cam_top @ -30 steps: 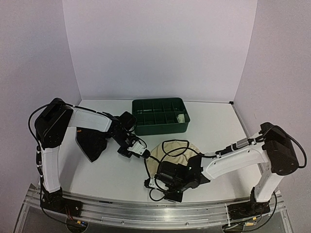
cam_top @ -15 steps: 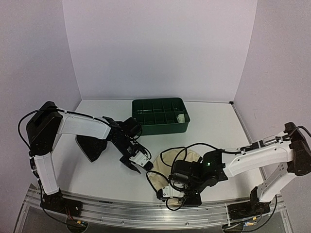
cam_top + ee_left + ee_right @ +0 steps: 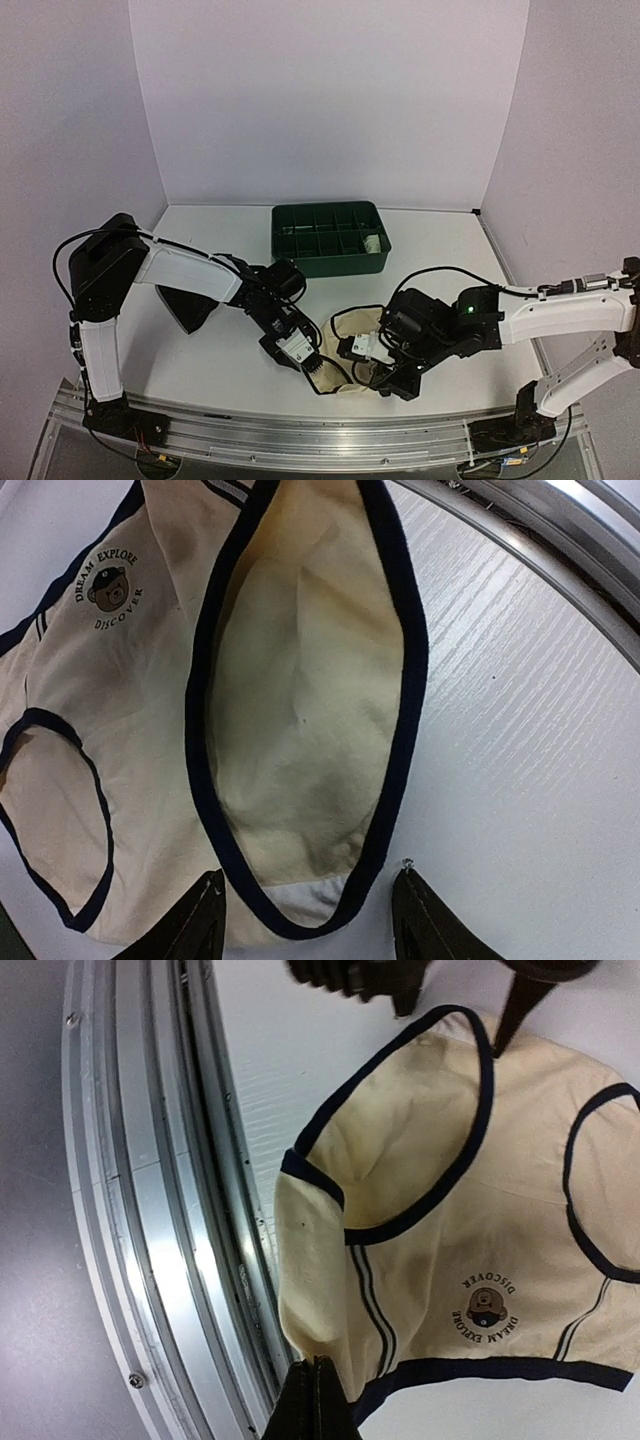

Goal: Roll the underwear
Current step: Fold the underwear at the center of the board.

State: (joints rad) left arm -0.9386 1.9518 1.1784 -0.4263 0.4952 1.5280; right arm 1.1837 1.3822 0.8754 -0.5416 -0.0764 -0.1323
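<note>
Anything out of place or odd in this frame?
The cream underwear lies rumpled and askew at the table's near edge, close beside the metal rail, one side folded over itself. No spill or tear shows.

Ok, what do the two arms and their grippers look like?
The left arm and right arm have white shells, black joints and looping black cables. The left gripper and right gripper have slim dark tapered fingers; a green light glows near the right wrist.
</note>
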